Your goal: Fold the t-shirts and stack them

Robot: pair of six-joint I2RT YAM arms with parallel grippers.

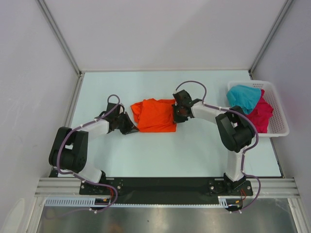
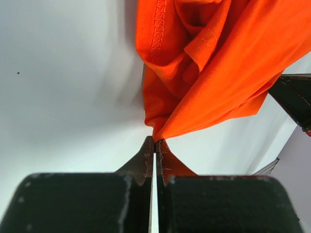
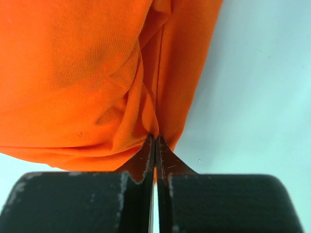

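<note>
The orange t-shirt (image 1: 154,115) lies bunched and partly folded in the middle of the table, between my two grippers. My left gripper (image 1: 132,127) is shut on its left edge; the left wrist view shows a pinched corner of orange cloth (image 2: 194,73) running into the closed tips of the left gripper (image 2: 155,141). At the right edge my right gripper (image 1: 178,115) is shut on a fold of the same shirt (image 3: 82,77), held at the tips of the right gripper (image 3: 154,138). A teal t-shirt (image 1: 243,97) and a magenta-pink t-shirt (image 1: 261,114) lie crumpled in the basket.
A white slotted basket (image 1: 281,127) stands at the right edge of the table, beside my right arm. White walls enclose the pale table (image 1: 155,155) at the back and both sides.
</note>
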